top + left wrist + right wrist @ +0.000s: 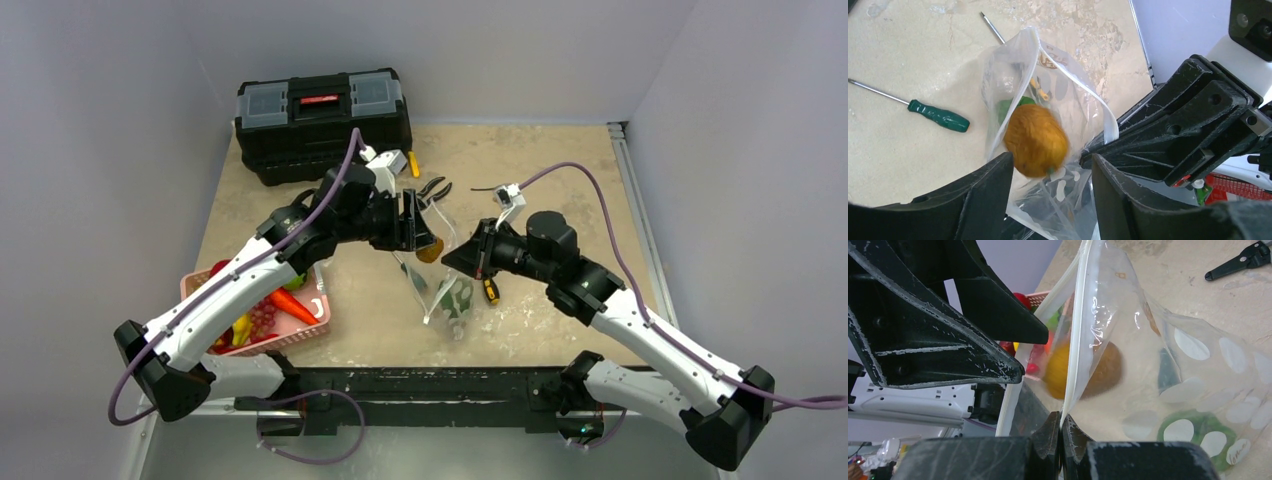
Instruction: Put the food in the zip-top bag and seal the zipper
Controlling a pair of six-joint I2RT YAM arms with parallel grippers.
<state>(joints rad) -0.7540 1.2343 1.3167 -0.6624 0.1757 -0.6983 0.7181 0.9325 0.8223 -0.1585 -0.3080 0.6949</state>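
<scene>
We are partway through the filling, with nothing sealed yet. The right end effector (1061, 427) has its fingers pressed together on the mouth edge of the zip-top bag (447, 297), pinching it on the zipper (1075, 335) and holding that lip up off the table (545, 160). The strip's two sides stand apart, so the mouth gapes.

The left end effector (1050, 165) hangs right over that opening with its fingers spread. Between and just beyond them is a round orange-yellow fruit (1035, 140), blurred in the left wrist view. We judge it to be released and dropping in rather than gripped, though we cannot tell whether it touches a finger. In the right wrist view it shows through the plastic, just inside the mouth.

Lower in the bag lies at least one green piece (1198, 432), probably a pepper, so some loading is done.

A good deal is left. The pink basket (324, 308) by the left arm holds more food — an orange carrot (292, 305), something yellow (240, 330) and red pieces. Those need carrying over one by one, and then the strip has to be pressed closed along its whole length. A green screwdriver (938, 116) lies on the table beside the bag and is no part of the job.
</scene>
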